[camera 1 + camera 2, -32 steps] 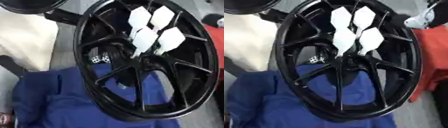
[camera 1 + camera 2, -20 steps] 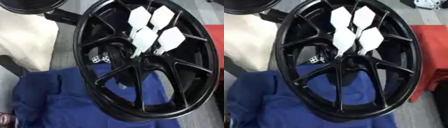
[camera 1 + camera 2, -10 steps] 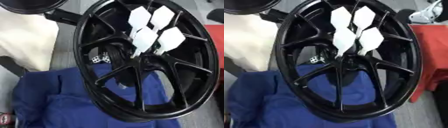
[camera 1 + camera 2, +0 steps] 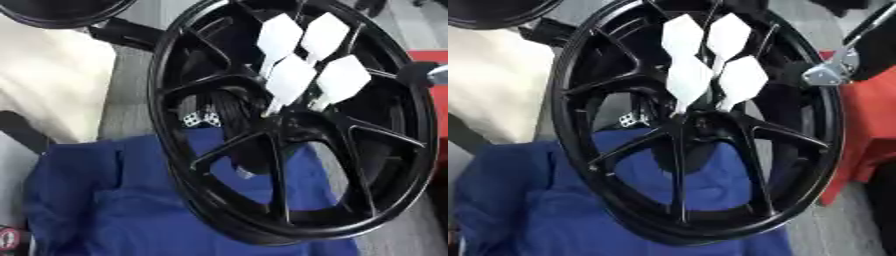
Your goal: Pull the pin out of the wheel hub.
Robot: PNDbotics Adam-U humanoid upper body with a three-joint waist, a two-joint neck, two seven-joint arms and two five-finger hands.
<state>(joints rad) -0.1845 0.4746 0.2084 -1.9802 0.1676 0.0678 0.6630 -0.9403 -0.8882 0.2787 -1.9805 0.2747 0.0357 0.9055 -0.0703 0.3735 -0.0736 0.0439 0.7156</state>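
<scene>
Wheel hub (image 4: 293, 122) stands tilted over the blue cloth (image 4: 105, 200), white-flighted pins (image 4: 289, 80) still seated at its centre; right hand (image 4: 833, 70) barely shows at the rim's right edge, fingers indeterminate, left unseen — approach stage, next reach in and pinch one pin.

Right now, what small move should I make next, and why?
Probably bring the right arm, of which only a black fingertip and a silver joint show at the rim's right edge, leftward toward the four white-tagged pins at the wheel hub. All four stand in the hub, and no hand is on them.
</scene>
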